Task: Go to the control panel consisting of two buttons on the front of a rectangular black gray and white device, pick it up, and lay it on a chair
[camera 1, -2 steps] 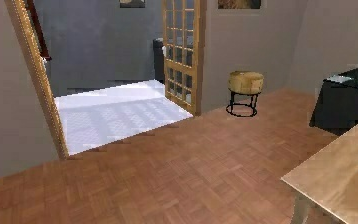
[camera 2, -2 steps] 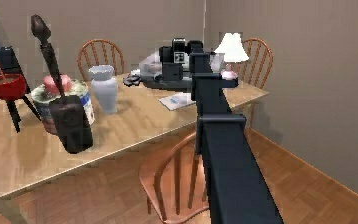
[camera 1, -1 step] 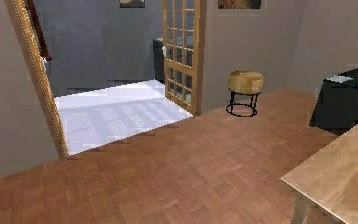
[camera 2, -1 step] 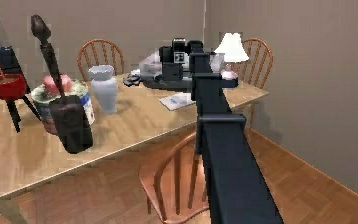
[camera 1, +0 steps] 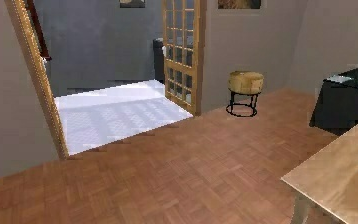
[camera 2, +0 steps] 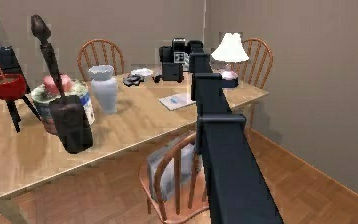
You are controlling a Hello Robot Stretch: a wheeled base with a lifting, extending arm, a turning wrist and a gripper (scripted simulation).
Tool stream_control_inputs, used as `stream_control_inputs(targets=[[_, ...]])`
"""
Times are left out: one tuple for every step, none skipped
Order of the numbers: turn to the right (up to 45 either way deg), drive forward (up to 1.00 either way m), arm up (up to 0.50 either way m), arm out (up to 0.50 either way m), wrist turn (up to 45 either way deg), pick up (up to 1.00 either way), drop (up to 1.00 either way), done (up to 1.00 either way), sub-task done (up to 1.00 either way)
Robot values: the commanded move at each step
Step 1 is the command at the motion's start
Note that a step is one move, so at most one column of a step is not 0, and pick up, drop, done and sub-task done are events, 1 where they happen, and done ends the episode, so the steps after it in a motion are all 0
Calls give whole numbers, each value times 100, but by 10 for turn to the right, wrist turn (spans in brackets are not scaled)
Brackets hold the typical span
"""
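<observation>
Robot's own wrist and gripper, dark and boxy (camera 2: pixel 170 55): over the far part of the wooden table (camera 2: pixel 127 130), upper middle of the arm side view.

Arm (camera 2: pixel 227 150): a dark square bar running from the bottom edge up to the wrist.

Gripper (camera 2: pixel 186 66): at the arm's far end. The state of the fingers cannot be told, nor whether they hold anything.

Lamp (camera 2: pixel 229 50): white shade, pinkish base, just right of the arm's end.

Paper (camera 2: pixel 177 101): lies flat on the table below the gripper.

Pale jug (camera 2: pixel 104 90): upright, left of the gripper.

Tall dark club-shaped thing (camera 2: pixel 62 95): leans at the left of the table, beside a round pot with pink contents (camera 2: pixel 57 100).

Red bowl on a stand (camera 2: pixel 2 85): at the left edge, on the table.

Wooden chairs, three: one tucked at the table's near side (camera 2: pixel 172 180), one behind the table at upper left (camera 2: pixel 100 52), one at upper right (camera 2: pixel 255 60).

Forward view: parquet floor (camera 1: pixel 177 170); open glazed door (camera 1: pixel 182 50) at upper centre; round stool (camera 1: pixel 246 90) on black legs to its right; dark cabinet (camera 1: pixel 342 100) at the right edge; a table corner (camera 1: pixel 337 180) at lower right.
</observation>
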Motion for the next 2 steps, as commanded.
stream_control_inputs(targets=[[0,0,0,-10,0,0,0,0,0],[0,0,0,0,0,0,0,100,0]])
